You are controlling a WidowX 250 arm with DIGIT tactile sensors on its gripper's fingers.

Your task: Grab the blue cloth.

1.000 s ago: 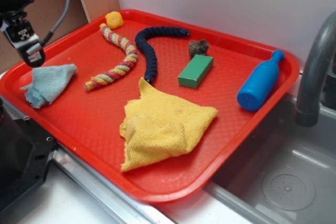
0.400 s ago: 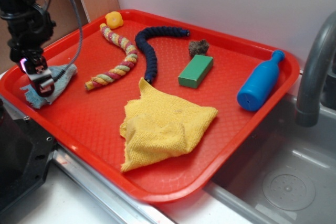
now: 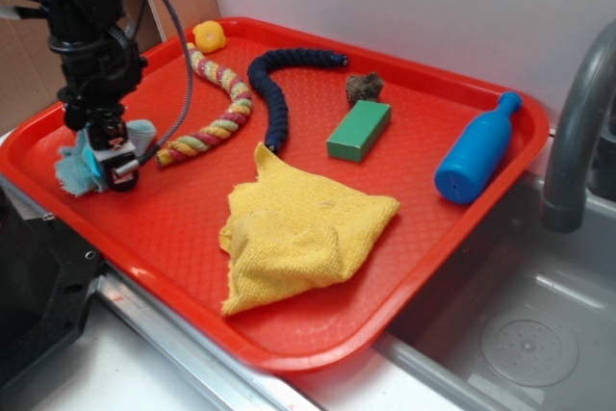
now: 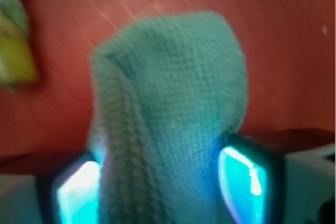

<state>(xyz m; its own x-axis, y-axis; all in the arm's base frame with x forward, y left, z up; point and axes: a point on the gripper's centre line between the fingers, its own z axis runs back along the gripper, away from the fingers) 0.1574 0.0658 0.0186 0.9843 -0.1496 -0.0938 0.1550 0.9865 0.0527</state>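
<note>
Down at the near left corner of the red tray (image 3: 164,228), the gripper (image 3: 106,163) stands upright over the blue cloth (image 3: 75,168), and the wrist view shows the story up close: the cloth (image 4: 168,114) is bunched into a tall fold squeezed between the two fingers (image 4: 247,184), which press against it on either side, glowing cyan at the pads. So the fingers are closed on the cloth, holding it firmly. Part of the fabric spills out to the left of the gripper in the exterior view, frayed edge showing. The cloth is not lifted clear of the tray but still touching it. Just to the right lies the striped rope (image 3: 217,108), with a yellow toy (image 3: 209,37) at its far end, and beside that the dark navy rope (image 3: 277,84). The yellow towel (image 3: 298,228) sits crumpled in the middle near part of the tray, well apart from the gripper.
</note>
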